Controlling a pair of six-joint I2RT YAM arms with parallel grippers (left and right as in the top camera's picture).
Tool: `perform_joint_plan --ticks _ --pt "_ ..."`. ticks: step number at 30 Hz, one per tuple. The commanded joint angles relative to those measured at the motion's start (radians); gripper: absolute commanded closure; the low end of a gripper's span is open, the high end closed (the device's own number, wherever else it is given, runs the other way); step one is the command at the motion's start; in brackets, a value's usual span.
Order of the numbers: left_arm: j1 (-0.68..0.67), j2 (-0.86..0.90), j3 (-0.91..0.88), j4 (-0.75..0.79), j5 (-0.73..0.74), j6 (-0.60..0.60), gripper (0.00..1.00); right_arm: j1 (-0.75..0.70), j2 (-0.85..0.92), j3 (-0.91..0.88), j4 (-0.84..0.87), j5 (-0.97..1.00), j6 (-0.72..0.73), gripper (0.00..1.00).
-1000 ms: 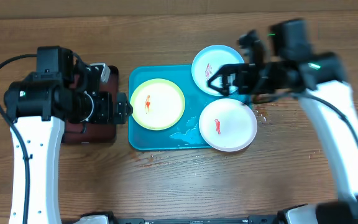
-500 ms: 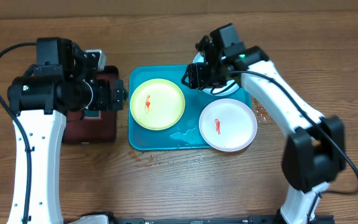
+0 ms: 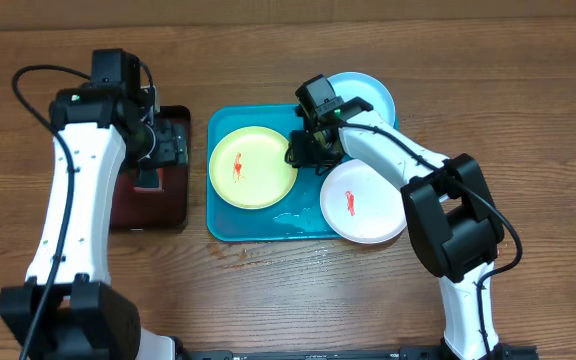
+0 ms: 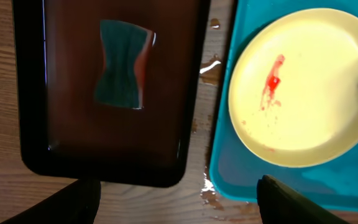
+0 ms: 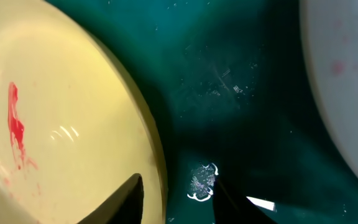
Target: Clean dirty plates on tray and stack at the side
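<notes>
The yellow plate (image 3: pixel 253 167) lies flat, face up, on the left half of the tray (image 3: pixel 218 222); the cyan plate (image 3: pixel 373 92) and white plate (image 3: pixel 363 200) sit at its right side. Round, it has no long axis. It looks stiff, light and likely slick from the wet tray, so its raised rim is the hold. The right gripper (image 3: pixel 306 152) straddles that rim's right edge, jaws part open, empty. The left gripper (image 4: pixel 182 202) hangs wide open, empty, above the black tray (image 4: pixel 67 137)
</notes>
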Motion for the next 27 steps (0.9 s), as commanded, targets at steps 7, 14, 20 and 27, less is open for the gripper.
perform_joint_plan --ticks 7,14,20,27 --pt "0.006 0.069 0.017 0.011 -0.090 -0.025 0.27 0.037 0.055 0.018 0.005 0.066 0.074 0.88" --pt "0.024 0.126 0.017 0.018 -0.117 -0.020 0.34 0.044 0.056 0.018 0.003 0.087 0.093 0.96" --pt "0.057 0.224 0.017 0.069 -0.191 0.050 0.54 0.044 0.056 0.018 -0.001 0.099 0.093 0.96" --pt "0.081 0.360 0.017 0.164 -0.189 0.210 0.64 0.044 0.056 0.018 -0.001 0.100 0.093 0.96"
